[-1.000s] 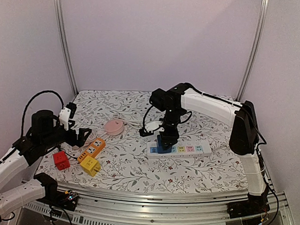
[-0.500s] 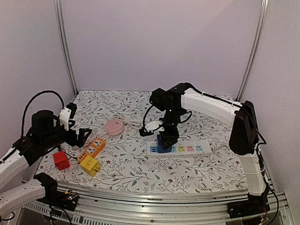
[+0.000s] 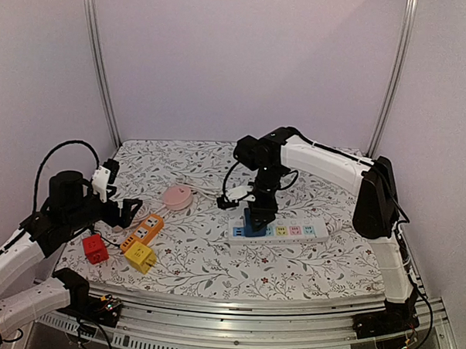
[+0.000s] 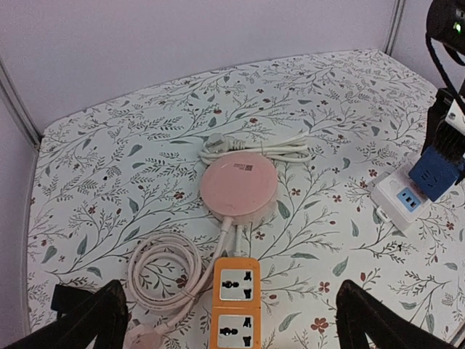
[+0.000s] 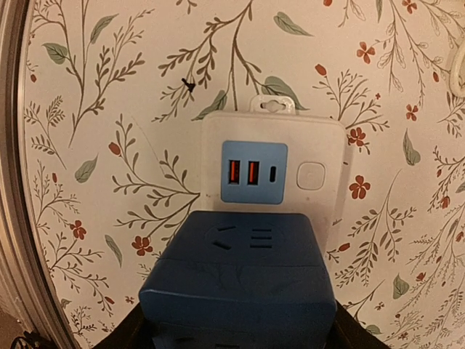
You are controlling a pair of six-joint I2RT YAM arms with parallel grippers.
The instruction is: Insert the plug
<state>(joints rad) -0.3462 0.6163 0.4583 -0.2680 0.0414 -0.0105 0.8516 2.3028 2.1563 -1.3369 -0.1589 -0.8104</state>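
**Right jaws pinch plug at strip; left jaws spread**

Top view: right jaws point down and are clamped on the blue plug [image 3: 256, 220]. The white strip [image 3: 292, 231] lies directly under them and runs off to their right. Cannot tell whether the plug is seated or just above the strip. Left jaws are wide apart and hold nothing. They are well above the tabletop [image 3: 213, 270], with the orange strip [image 3: 144, 231] just past their tips. The red cube [image 3: 95, 248] and yellow cube [image 3: 140, 256] are near them, and the pink disc [image 3: 177, 196] is farther ahead.

Left wrist view: both dark fingers [image 4: 83, 323] sit at the frame's bottom corners, with a wide gap between them. The orange strip [image 4: 236, 305] lies in that gap. The pink disc [image 4: 238, 182] is beyond it, and a coiled cord [image 4: 163, 269] is ahead to the left. The plug [image 4: 436, 171] and the strip end [image 4: 396, 200] are far ahead to the right.

Right wrist view: the plug [image 5: 240, 283] fills the space between the jaws and is gripped on both flanks. It covers the strip [image 5: 320, 211] just short of the USB panel [image 5: 253, 171].
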